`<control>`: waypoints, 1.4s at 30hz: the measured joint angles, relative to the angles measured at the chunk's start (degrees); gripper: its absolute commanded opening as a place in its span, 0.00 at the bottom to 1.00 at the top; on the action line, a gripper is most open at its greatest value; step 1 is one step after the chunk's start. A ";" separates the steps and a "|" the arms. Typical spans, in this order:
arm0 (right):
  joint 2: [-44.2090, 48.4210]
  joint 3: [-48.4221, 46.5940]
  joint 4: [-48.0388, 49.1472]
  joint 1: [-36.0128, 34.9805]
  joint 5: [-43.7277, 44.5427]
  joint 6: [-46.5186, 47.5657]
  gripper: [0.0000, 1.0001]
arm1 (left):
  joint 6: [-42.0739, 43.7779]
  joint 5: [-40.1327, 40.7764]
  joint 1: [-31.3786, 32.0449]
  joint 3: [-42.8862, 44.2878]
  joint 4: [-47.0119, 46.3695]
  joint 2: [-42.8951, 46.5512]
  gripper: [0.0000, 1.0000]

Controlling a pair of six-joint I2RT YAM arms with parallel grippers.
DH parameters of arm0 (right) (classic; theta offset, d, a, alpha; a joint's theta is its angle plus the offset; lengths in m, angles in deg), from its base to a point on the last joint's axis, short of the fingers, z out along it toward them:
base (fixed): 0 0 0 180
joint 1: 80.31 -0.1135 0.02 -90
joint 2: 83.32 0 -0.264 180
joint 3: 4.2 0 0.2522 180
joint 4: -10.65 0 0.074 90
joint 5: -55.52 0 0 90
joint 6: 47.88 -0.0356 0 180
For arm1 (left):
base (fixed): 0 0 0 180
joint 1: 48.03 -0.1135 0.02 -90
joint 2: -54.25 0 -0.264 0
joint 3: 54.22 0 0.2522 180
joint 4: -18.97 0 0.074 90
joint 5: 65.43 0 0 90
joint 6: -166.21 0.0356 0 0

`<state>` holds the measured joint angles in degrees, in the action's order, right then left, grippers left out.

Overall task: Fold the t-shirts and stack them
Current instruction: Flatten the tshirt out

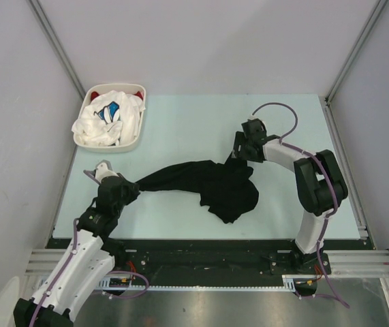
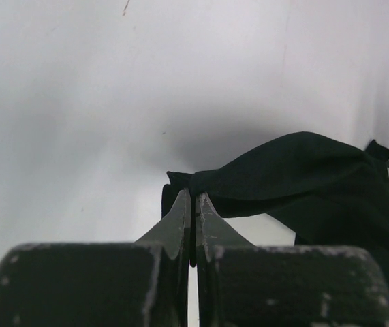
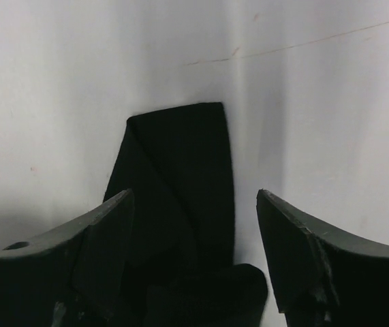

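Observation:
A black t-shirt [image 1: 211,185] lies bunched on the pale table [image 1: 180,136], stretched out toward the left. My left gripper [image 1: 131,185] is shut on its left end; in the left wrist view the closed tips [image 2: 193,197] pinch a fold of the black cloth [image 2: 296,170]. My right gripper [image 1: 238,153] is open at the shirt's upper right edge. In the right wrist view a flat strip of the black shirt [image 3: 180,177] lies between the spread fingers [image 3: 112,218], not gripped. A white tee with blue print [image 1: 109,119] and a red one [image 1: 95,93] fill the basket.
A white plastic basket [image 1: 137,142] stands at the table's far left corner. Grey walls with metal frame posts [image 1: 347,61] enclose the table on three sides. A black rail [image 1: 201,252] runs along the near edge between the arm bases.

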<state>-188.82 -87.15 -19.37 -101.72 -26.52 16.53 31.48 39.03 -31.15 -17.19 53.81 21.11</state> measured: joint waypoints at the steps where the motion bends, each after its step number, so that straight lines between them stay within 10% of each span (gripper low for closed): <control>1: -0.59 0.00 0.17 -0.37 -0.28 -0.09 0.72 | -0.37 0.04 -0.04 0.00 0.98 0.04 0.00; 8: -3.72 0.00 1.84 -2.80 -1.38 -0.42 0.00 | -0.96 0.22 -0.04 0.00 3.54 -0.07 0.00; 18: -1.55 -0.31 0.22 -2.73 3.58 -0.02 0.00 | -0.07 -0.20 -0.15 1.51 3.58 -2.01 0.00; 33: 29.20 -18.97 -3.39 -4.59 22.45 11.91 0.00 | 9.09 -5.97 -0.20 28.70 4.74 -7.96 0.00; 42: 36.65 -28.22 -2.05 -28.30 40.33 28.87 0.00 | 15.34 -13.46 -0.22 56.41 7.65 -11.98 0.00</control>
<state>-152.16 -115.36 -21.42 -130.03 13.81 45.41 46.83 25.56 -31.37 39.22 61.46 9.13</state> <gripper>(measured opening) 0.010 0.012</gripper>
